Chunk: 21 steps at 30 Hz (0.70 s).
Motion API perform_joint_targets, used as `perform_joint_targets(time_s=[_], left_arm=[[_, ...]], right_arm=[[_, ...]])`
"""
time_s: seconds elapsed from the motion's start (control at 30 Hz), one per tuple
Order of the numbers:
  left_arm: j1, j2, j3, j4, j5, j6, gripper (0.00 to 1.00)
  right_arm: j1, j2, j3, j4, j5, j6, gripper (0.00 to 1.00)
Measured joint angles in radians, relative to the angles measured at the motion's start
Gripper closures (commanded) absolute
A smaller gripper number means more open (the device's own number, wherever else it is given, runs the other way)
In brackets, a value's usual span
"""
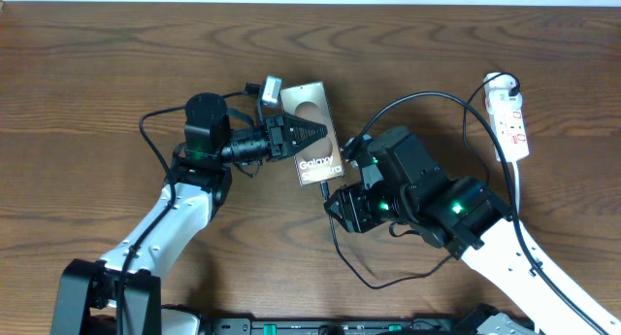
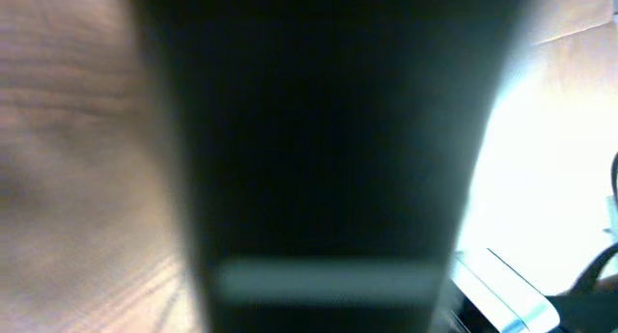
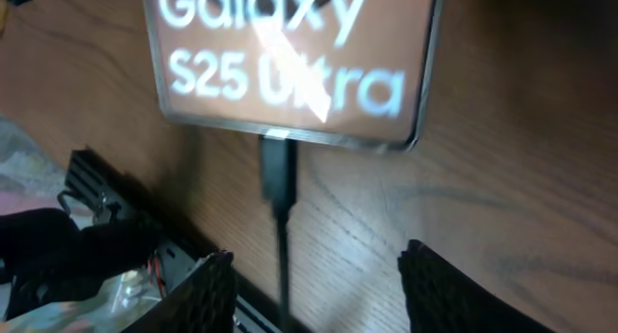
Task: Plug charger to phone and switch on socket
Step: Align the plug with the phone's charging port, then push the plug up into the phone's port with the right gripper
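One phone (image 1: 325, 165), one charger (image 3: 279, 171), one socket (image 1: 511, 121), two pincers (image 1: 306, 134) (image 3: 319, 275).

L arm (image 1: 165, 214) & R arm (image 1: 529, 267), same build: white link shells, black joint housings, green status LEDs (image 1: 454, 209) at joints, thin black cables run along links. L pincer (image 1: 322, 132) black, ribbed, tapered. R pincer (image 3: 319, 270) fingers (image 3: 205, 292) black w/ cross-hatch texture.

Brown-grey phone (image 1: 325, 162), black charger (image 3: 278, 171), white socket (image 1: 512, 121)
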<state>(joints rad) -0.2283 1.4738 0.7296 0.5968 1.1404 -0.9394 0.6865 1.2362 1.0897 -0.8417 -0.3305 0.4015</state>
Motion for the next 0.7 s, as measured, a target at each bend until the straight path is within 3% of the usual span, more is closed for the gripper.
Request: perform_joint_targets(time_s=[0.27,0.33,0.4,0.43,0.63,0.7], left_arm=[[0.000,0.000,0.000,-0.002,-0.062,0.068,0.93],[0.000,0.000,0.000,-0.002,-0.082,0.047,0.93],[0.000,0.000,0.000,-0.002,-0.095,0.027,0.93],[0.000,0.000,0.000,-0.002,-0.099,0.018,0.93],[0.000,0.000,0.000,-0.002,-0.108,-0.061,0.93],[0.000,0.000,0.000,-0.002,-0.108,-0.080,0.93]], right_arm=[[0.018,0.000,0.000,-0.005,-0.010,0.000,0.46],[0.032,0.000,0.000,0.007,0.008,0.000,0.50],[0.047,0.000,0.000,0.032,0.033,-0.001,0.65],[0.052,0.000,0.000,0.041,0.048,0.007,0.67],[0.060,0.010,0.000,0.050,0.124,0.035,0.66],[0.060,0.029,0.000,0.051,0.135,0.039,0.74]])
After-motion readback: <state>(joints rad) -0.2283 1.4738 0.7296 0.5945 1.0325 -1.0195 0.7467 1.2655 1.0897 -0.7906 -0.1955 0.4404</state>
